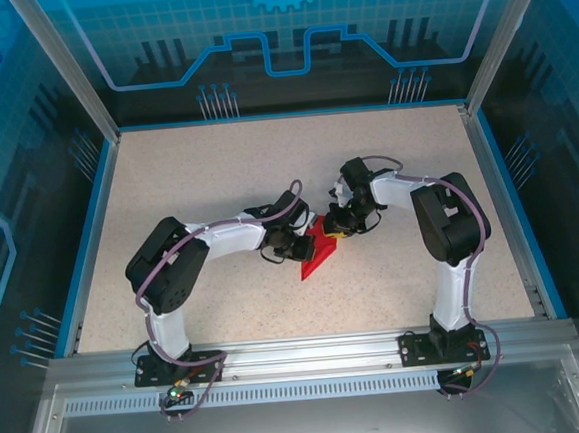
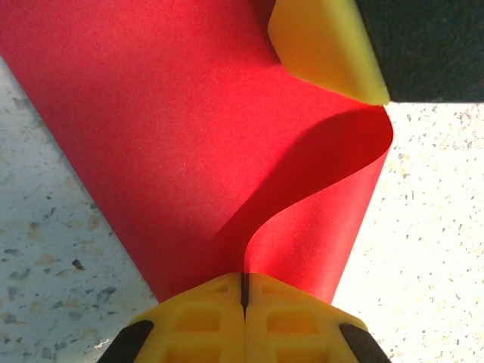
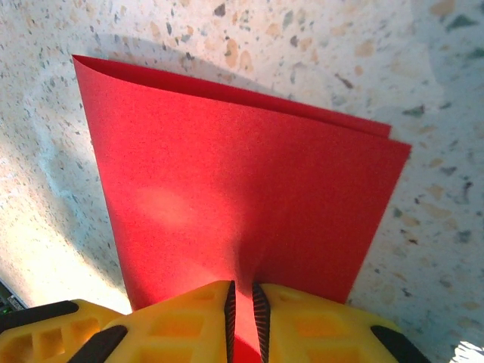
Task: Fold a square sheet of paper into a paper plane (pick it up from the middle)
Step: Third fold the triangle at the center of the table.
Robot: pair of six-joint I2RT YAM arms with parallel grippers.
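Note:
The square sheet of paper [image 1: 318, 253] is bright red and lies folded over on the speckled table, a pointed wedge in the top view. In the right wrist view the sheet [image 3: 234, 181] shows two layers along its far edge. My left gripper [image 1: 294, 246] is at its left side, shut on a curled-up edge of the paper [image 2: 227, 136]; the pinch is at my left gripper [image 2: 244, 283]. My right gripper [image 1: 342, 224] is at the paper's upper right. Its jaws, seen as my right gripper [image 3: 242, 302], stand a narrow gap apart with the paper lying between them. One of its fingers [image 2: 325, 45] reaches into the left wrist view.
The speckled tabletop [image 1: 216, 172] has a blue rim [image 1: 89, 242] and metal frame posts [image 1: 62, 64] at the back corners. Both arms bend inward toward the middle. An aluminium rail [image 1: 310, 350] runs along the near edge.

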